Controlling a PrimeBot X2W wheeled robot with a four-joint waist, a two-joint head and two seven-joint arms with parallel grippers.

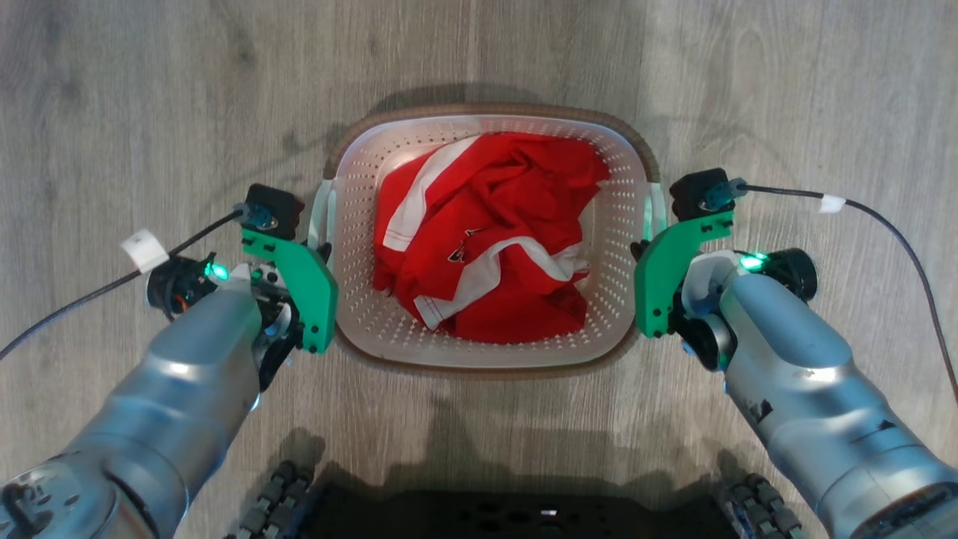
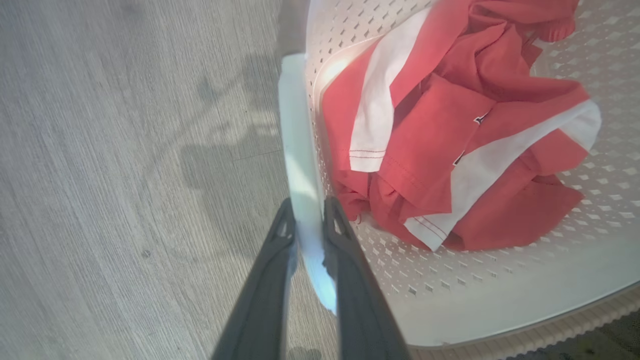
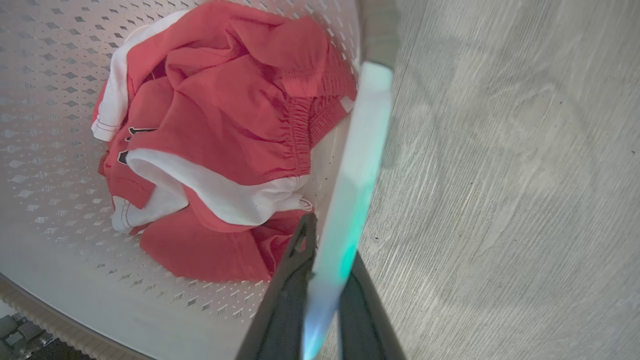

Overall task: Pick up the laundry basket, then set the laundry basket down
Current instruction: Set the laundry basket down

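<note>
laundry basket, red-and-white clothes inside, over the wood floor just ahead of the robot's base. left gripper pinching its left handle, right gripper pinching the right handle.

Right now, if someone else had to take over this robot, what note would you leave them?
Left hand: shut on the white left side handle of the cream-white perforated plastic laundry basket with brown rim.
Right hand: shut on its white right side handle.
Basket on or just above the grey wood floor, crumpled red-and-white garment inside.
Done: both grasps. Left: lift, if not begun, then set down.
</note>
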